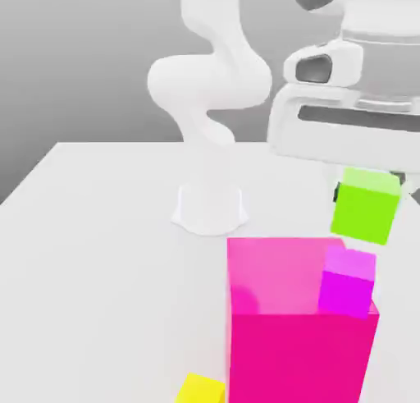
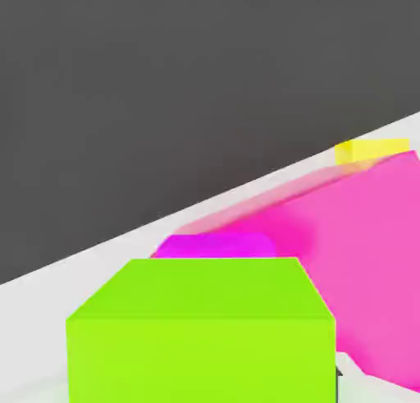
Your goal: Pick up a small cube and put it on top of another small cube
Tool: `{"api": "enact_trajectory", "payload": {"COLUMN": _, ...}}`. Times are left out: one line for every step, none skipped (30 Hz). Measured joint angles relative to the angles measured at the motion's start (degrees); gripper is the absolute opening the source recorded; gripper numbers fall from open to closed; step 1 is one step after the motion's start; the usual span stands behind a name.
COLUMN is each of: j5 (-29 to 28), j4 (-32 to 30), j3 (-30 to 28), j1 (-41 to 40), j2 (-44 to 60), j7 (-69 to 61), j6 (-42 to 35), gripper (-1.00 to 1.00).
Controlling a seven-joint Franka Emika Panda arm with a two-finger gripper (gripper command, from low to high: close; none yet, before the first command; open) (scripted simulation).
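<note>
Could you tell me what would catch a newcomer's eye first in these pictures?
Most striking is the lime-green cube, held in the air by the shut gripper at the exterior view's right, just above the small magenta cube. Next comes the big hot-pink block low in that view, with the magenta cube at its right edge. A small yellow cube peeks in at the bottom, on the white table.

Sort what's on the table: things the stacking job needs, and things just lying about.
Needed:
- green cube, held off the table in the gripper
- purple cube, the one to stack on

Lying about:
- big pink block
- yellow cube
</note>
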Motion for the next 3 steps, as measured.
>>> {"api": "enact_trajectory", "payload": {"j5": 0.0, "j4": 0.0, "j3": 0.0, "j1": 0.0, "j2": 0.0, "j7": 0.0, "j6": 0.0, "gripper": 1.0}}
{"api": "enact_trajectory", "payload": {"j5": 0.0, "j4": 0.0, "j3": 0.0, "j1": 0.0, "j2": 0.0, "j7": 0.0, "j6": 0.0, "gripper": 1.0}}
{"api": "enact_trajectory", "payload": {"j5": 0.0, "j4": 0.0, "j3": 0.0, "j1": -0.1, "j2": 0.0, "j7": 0.0, "j6": 0.0, "gripper": 1.0}}
